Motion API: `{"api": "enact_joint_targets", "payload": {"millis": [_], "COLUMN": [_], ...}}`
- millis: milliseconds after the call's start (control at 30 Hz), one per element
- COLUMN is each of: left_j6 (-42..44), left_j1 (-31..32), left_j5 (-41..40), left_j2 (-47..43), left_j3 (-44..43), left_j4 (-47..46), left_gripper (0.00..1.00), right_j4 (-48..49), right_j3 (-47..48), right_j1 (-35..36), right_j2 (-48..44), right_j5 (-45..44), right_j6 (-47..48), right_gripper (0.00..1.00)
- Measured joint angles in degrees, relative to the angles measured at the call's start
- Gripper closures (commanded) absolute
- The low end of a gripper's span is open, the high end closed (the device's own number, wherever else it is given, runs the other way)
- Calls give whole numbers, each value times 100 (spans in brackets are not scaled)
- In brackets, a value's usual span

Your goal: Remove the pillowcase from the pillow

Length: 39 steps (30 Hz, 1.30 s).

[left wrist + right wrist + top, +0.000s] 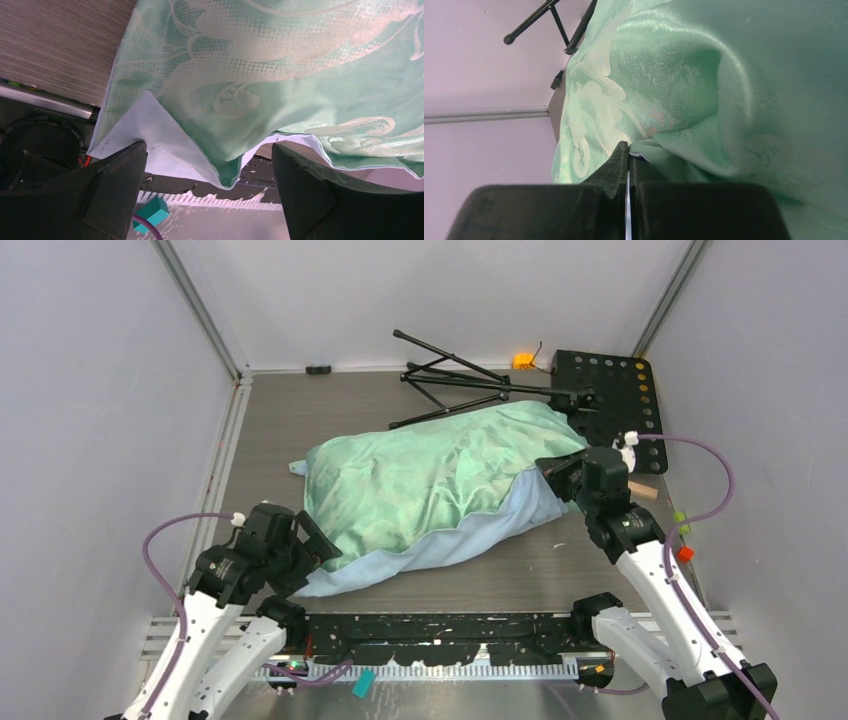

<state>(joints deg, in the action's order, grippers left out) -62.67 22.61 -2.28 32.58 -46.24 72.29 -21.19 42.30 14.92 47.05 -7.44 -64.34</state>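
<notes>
The pillowcase (430, 485) lies across the middle of the table, mint green on top with its light blue face showing along the near edge. It bulges as if filled; the white pillow itself is hidden inside it. My left gripper (322, 545) is open at the near left corner. In the left wrist view a corner of the pillowcase (225, 165) hangs between the wide-apart fingers (120, 185) without being pinched. My right gripper (552, 472) is at the right end. In the right wrist view it (629, 152) is shut on a fold of the pillowcase (684, 100).
A folded black tripod (450, 380) and a black perforated plate (610, 390) lie behind the pillowcase. A wooden block (645, 492) and small green and red pieces (684, 552) sit at the right. A teal block (150, 214) lies by the near rail (440, 630).
</notes>
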Motion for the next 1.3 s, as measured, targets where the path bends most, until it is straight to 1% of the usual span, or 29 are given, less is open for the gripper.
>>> {"api": "enact_joint_targets", "payload": {"millis": [67, 100, 133, 167, 233, 267, 300, 367, 467, 567, 700, 767, 867, 1033, 1100, 1167, 1300], "left_j6": [-76, -118, -144, -164, -240, -254, -240, -280, -267, -70, 354, 664, 1084, 1631, 1838, 2120, 2693], "left_j1": [4, 4, 4, 4, 4, 4, 4, 4, 4, 13, 15, 15, 15, 15, 15, 17, 15], "left_j5": [66, 87, 101, 136, 240, 304, 396, 507, 514, 260, -323, -730, -1241, -1950, -2190, -2518, -3388], "left_j2": [87, 120, 149, 166, 175, 175, 175, 201, 321, 603, 1102, 1399, 1646, 2059, 2277, 2553, 3248], "left_j3": [50, 74, 114, 173, 345, 466, 599, 791, 800, 407, -846, -1711, -2691, -4044, -4555, -5152, -6393], "left_j4": [-26, -52, -96, -166, -337, -474, -636, -872, -1014, -957, -905, -903, -911, -894, -863, -802, -645], "left_gripper": [8, 13, 25, 42, 79, 96, 100, 100, 100, 100, 100, 100, 100, 100, 100, 100, 100], "right_j4": [-11, -15, -24, -26, -26, -39, -57, -116, -227, -382, -629, -813, -1062, -1329, -1539, -1871, -2312], "right_j3": [-2, -11, -20, -33, -76, -92, -96, -96, -96, -94, 83, 350, 964, 2188, 2682, 3383, 4304], "right_j1": [0, 0, 0, 0, 0, 0, 0, 0, 0, 0, 0, 0, 2, 0, 0, 2, 9], "right_j2": [-66, -114, -173, -223, -350, -404, -446, -505, -579, -688, -767, -752, -660, -417, -229, 90, 527], "right_j5": [-28, -55, -81, -105, -151, -164, -184, -229, -343, -540, -822, -949, -1132, -1220, -1126, -933, -474], "right_j6": [2, 2, 2, 2, 4, 4, 9, 28, 105, 214, 466, 680, 1034, 1456, 1467, 1408, 874], "right_gripper": [100, 100, 100, 100, 100, 100, 100, 100, 100, 100, 100, 100, 100, 100, 100, 100, 100]}}
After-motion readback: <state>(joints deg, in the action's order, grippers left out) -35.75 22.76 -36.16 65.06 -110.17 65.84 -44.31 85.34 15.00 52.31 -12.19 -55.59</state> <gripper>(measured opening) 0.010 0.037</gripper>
